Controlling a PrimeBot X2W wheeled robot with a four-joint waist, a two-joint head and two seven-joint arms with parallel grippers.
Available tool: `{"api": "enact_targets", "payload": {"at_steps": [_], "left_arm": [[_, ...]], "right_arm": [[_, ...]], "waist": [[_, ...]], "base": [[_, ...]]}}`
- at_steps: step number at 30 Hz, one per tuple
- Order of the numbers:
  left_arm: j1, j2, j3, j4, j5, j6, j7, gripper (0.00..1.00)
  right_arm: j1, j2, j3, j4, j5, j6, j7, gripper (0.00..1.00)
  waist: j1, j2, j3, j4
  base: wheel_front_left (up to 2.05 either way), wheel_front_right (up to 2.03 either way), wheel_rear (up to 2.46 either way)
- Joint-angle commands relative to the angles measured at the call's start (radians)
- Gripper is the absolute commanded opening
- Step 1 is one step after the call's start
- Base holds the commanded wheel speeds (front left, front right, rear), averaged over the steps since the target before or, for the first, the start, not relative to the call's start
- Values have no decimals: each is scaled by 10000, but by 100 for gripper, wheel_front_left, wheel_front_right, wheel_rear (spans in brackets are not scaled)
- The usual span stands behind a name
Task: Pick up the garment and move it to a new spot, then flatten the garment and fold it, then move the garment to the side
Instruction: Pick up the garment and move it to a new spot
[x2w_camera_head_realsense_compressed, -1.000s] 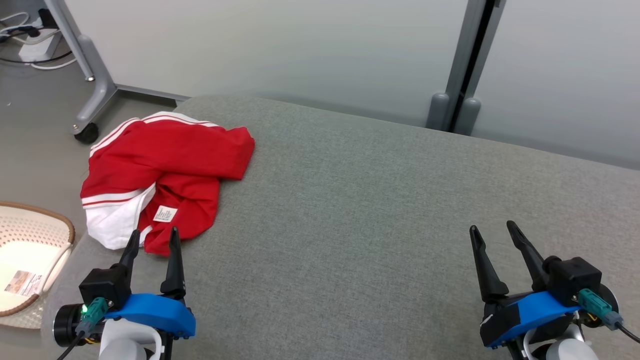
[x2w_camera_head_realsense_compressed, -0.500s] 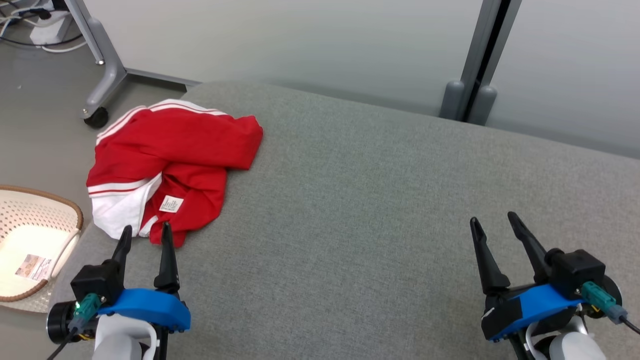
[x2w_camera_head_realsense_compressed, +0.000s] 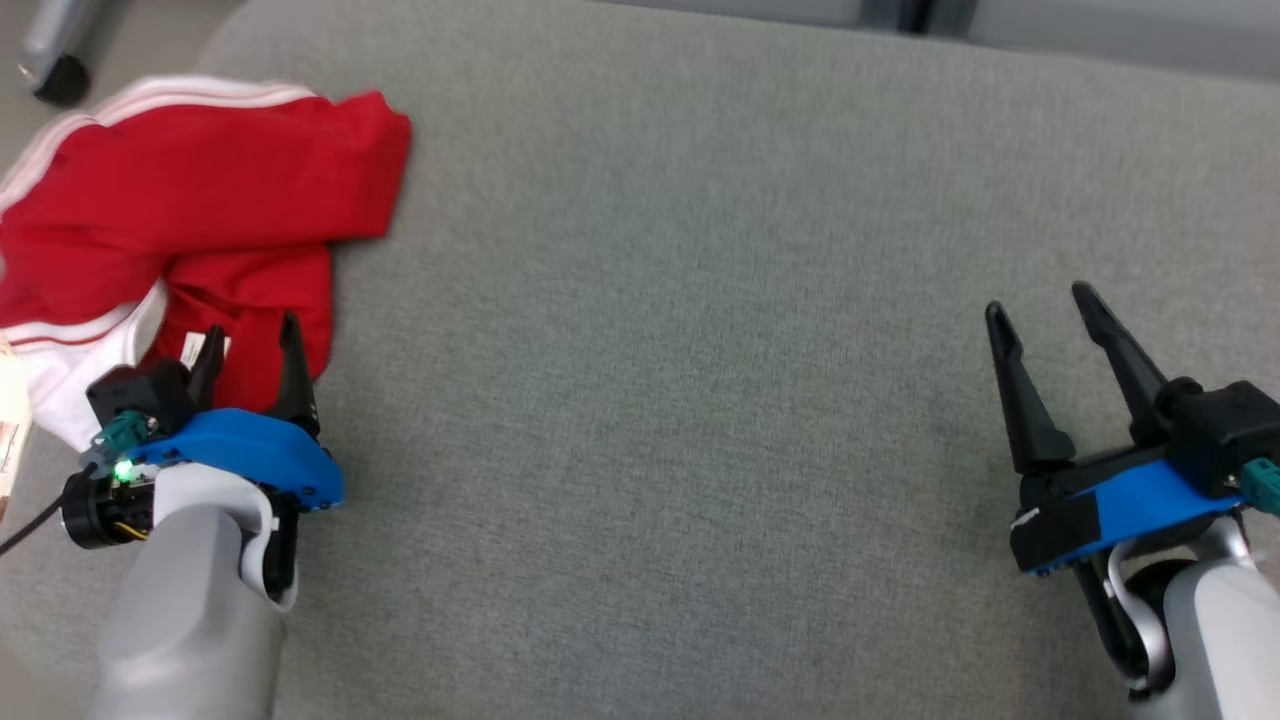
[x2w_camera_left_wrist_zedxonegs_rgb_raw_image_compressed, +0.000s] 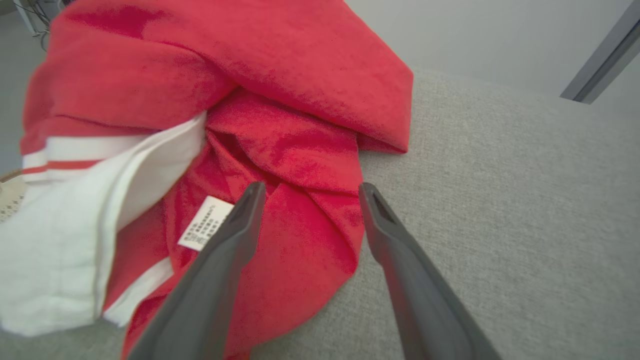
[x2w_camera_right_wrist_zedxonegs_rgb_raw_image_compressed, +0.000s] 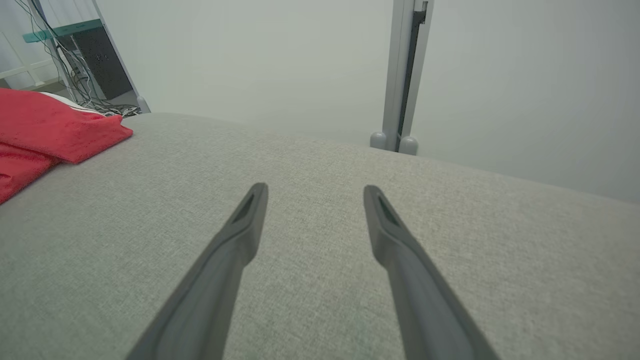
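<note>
Fingers spread, the left end effector (x2w_camera_head_realsense_compressed: 250, 335) poises over the near fold of the crumpled red-and-white garment (x2w_camera_head_realsense_compressed: 200, 190) at the padded surface's (x2w_camera_head_realsense_compressed: 650, 300) left corner, where a deep bite into bunched cloth looks wisest; the right end effector (x2w_camera_head_realsense_compressed: 1040, 305) sits spread, empty.

My left gripper (x2w_camera_head_realsense_compressed: 252, 330) and right gripper (x2w_camera_head_realsense_compressed: 1038, 300): each has two long, tapering dark fingers (x2w_camera_head_realsense_compressed: 295, 380) on a bright blue mount (x2w_camera_head_realsense_compressed: 250, 455), with a black block (x2w_camera_head_realsense_compressed: 135, 390) carrying a teal plug (x2w_camera_head_realsense_compressed: 125, 432). A green light (x2w_camera_head_realsense_compressed: 124, 470) glows beside my left plug, near a thin black cable (x2w_camera_head_realsense_compressed: 30, 525). My forearm (x2w_camera_head_realsense_compressed: 185, 610) is pale grey.
</note>
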Motion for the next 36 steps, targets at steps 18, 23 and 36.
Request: {"api": "enact_targets", "payload": {"at_steps": [18, 23, 36], "left_arm": [[-1908, 522, -253, 1876, -869, -133, -60, 0], [-1080, 614, 159, 113, -538, -127, -62, 0], [1723, 49, 708, -4967, 708, 4, -64, 0]], "right_arm": [[-434, -163, -174, -177, -22, 5, -57, 100], [-137, 82, -241, 101, 0, 5, -309, 100], [719, 623, -335, 642, 140, 5, -824, 100]], "waist": [[-2, -3, 744, 3], [-2, -3, 61, -21], [-2, -3, -1945, -390]], "base": [[0, 0, 0], [0, 0, 0], [0, 0, 0]]}}
